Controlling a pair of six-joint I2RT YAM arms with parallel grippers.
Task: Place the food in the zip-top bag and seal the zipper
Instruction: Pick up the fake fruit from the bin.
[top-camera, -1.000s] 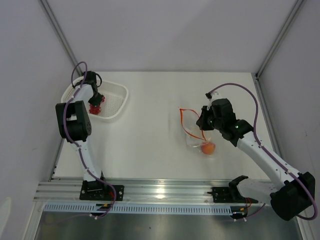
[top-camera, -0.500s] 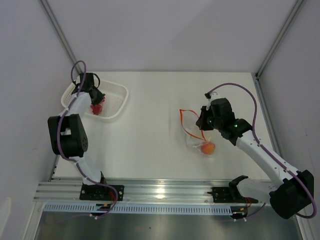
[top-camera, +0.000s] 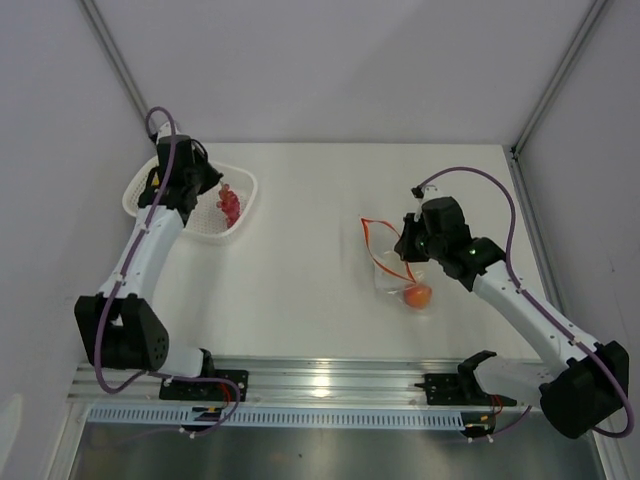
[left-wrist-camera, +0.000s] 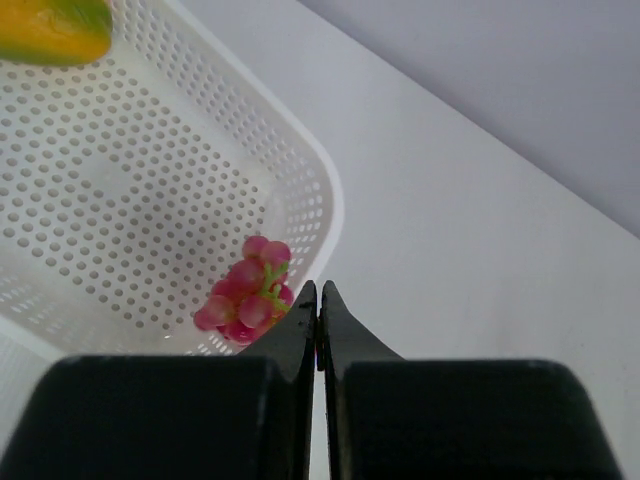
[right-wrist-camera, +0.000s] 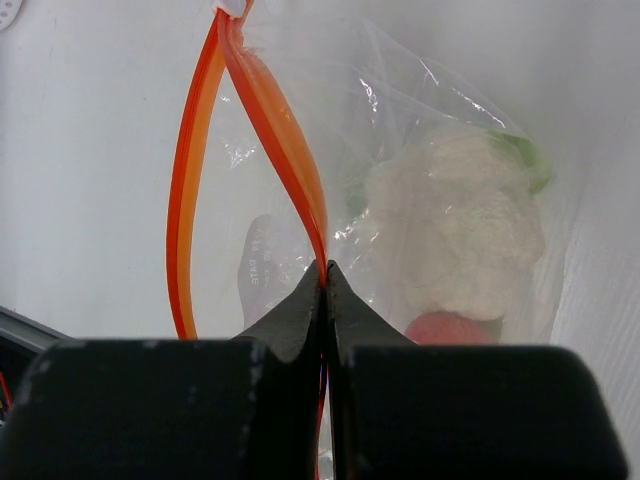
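Overhead, the white mesh basket (top-camera: 243, 222) sat at the far left of the table (top-camera: 300, 270), and the left gripper (top-camera: 214, 190) hung over it with the red grape bunch (top-camera: 230, 203) at its tips, just inside the basket's right wall. Well apart from the basket, off to its right, the zip-top bag (top-camera: 392, 272) lay on the table with its red-orange zipper (top-camera: 366, 238) gaping in a loop on the side facing the basket. A red-orange round fruit (top-camera: 417, 295) lay in the bag's end farthest from the basket, and the right gripper (top-camera: 408, 250) sat on the bag's mouth. From the left wrist, the fingers (left-wrist-camera: 300, 325) were pressed together with no gap. The grape bunch (left-wrist-camera: 245, 300) touched their tips and seemed nipped by its green stem, over the basket (left-wrist-camera: 325, 200) beside its rounded corner. A yellow-orange mango (left-wrist-camera: 55, 25) lay at the basket's far end. From the right wrist, the right gripper (right-wrist-camera: 323, 275) was pinched on one strip of the zipper (right-wrist-camera: 290, 150). The other strip bowed away, leaving the mouth open. Through the clear bag (right-wrist-camera: 400, 90) showed a white-and-green vegetable piece (right-wrist-camera: 455, 230) and the round fruit (right-wrist-camera: 450, 328) below it.
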